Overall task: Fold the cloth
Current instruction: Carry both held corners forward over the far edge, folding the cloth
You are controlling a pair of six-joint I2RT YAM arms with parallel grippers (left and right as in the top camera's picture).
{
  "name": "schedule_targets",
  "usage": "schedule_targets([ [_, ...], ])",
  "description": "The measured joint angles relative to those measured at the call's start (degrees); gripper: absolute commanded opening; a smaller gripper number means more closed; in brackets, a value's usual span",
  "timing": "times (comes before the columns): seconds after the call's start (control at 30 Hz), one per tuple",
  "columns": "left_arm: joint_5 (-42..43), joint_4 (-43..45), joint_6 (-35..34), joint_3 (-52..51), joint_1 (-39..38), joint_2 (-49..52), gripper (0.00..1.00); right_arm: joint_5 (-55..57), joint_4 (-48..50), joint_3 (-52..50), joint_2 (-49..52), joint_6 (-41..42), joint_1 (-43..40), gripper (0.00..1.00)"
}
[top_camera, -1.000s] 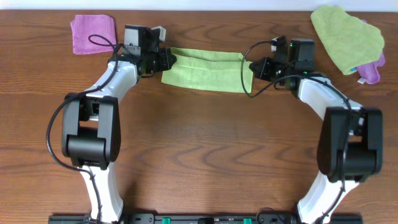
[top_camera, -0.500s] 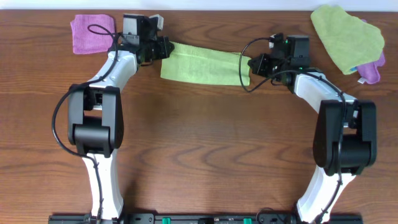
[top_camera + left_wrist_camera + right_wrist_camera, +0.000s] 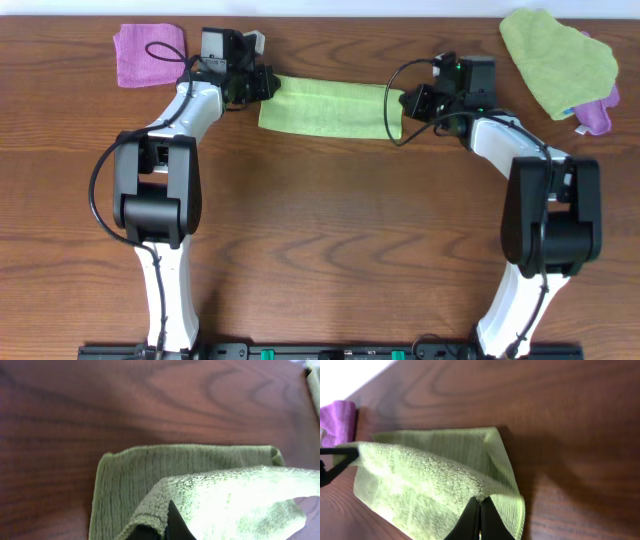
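Both arms are now sitting further toward the far edge of the bench (image 3: 330,240) than a second ago, and the cloth (image 3: 325,108) is showing as a narrower, flatter strip. Item: cloth, green, lying on the far half of the bench with its long axis running left to right, doubled over itself. The wrist views are showing an upper layer draping over a lower one that is resting on the wood. Item: left pincer (image 3: 268,84), closed and gripping the upper layer at the strip's left end. Item: right pincer (image 3: 403,103), likewise closed and pinching the upper layer at the right end. Relation: the cloth is spanning the gap between the two pincers, each one touching its own short end, so neither arm is nearer than the other. Judgement: the first fold is looking nearly laid, and a second fold would probably be carrying one short end along the long axis toward the other. Also present, well apart: purple cloth (image 3: 148,52) at far left, crumpled green cloth (image 3: 558,58) at far right.
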Motion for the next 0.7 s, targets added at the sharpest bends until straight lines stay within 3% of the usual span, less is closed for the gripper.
schedule_targets([
  [0.43,-0.4,-2.8,1.8,0.0,0.0,0.0,0.06,0.0,-2.0,0.0,1.1,0.6,0.7,0.04],
  [0.5,-0.9,-3.1,2.1,0.0,0.0,0.0,0.19,0.1,-2.3,0.0,1.1,0.9,0.7,0.36],
  [0.53,-1.1,-3.3,2.2,0.0,0.0,0.0,0.46,0.2,-2.4,0.0,1.1,1.1,0.7,0.43],
  [0.57,-1.5,-3.4,2.4,0.0,0.0,0.0,0.59,0.3,-2.4,0.0,1.1,1.0,0.7,0.52],
  [0.6,-1.8,-3.6,2.2,0.0,0.0,0.0,0.60,0.3,-2.4,0.0,1.1,1.2,0.7,0.63],
  [0.7,-2.8,-4.0,2.2,0.0,0.0,0.0,0.71,0.7,-2.8,0.0,1.1,1.3,0.7,0.78],
])
